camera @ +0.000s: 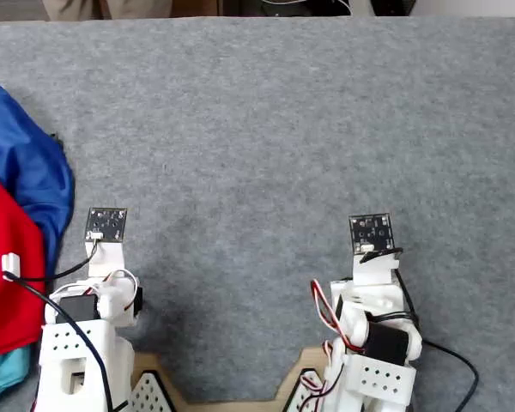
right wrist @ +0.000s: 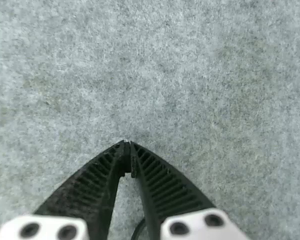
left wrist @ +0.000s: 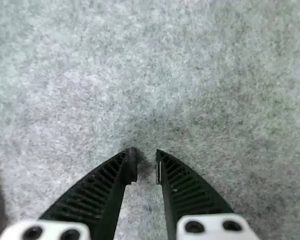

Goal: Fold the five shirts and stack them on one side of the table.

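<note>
**Both arms tucked at the near edge, shirts heaped to the left**

High view: I've got the grey felt surface (camera: 266,129) spread out ahead of me. The left arm (camera: 90,322) and the right arm (camera: 373,330) both sit folded back over their bases at the near edge. Each wrist points straight out toward the far side, well apart from the other. The shirts lie in a loose heap at the left edge of the surface, none of them folded. A blue shirt (camera: 26,163) lies farthest out, and a red shirt (camera: 9,283) lies over its near part. A bit of teal cloth (camera: 2,373) pokes out from under the red one at the near edge. The left arm sits just beside the red shirt, and a black cable (camera: 34,292) from the arm runs across the shirt's edge. The right arm is far from the heap, with bare felt around it.

Left wrist view: the left jaws hang low over the felt and point down at it. They are drawn almost together, with a thin slit of felt showing between the tips. Nothing is held.

Right wrist view: the right jaws hang over the felt in the same way. They are clenched, tips meeting, with nothing between them.
</note>
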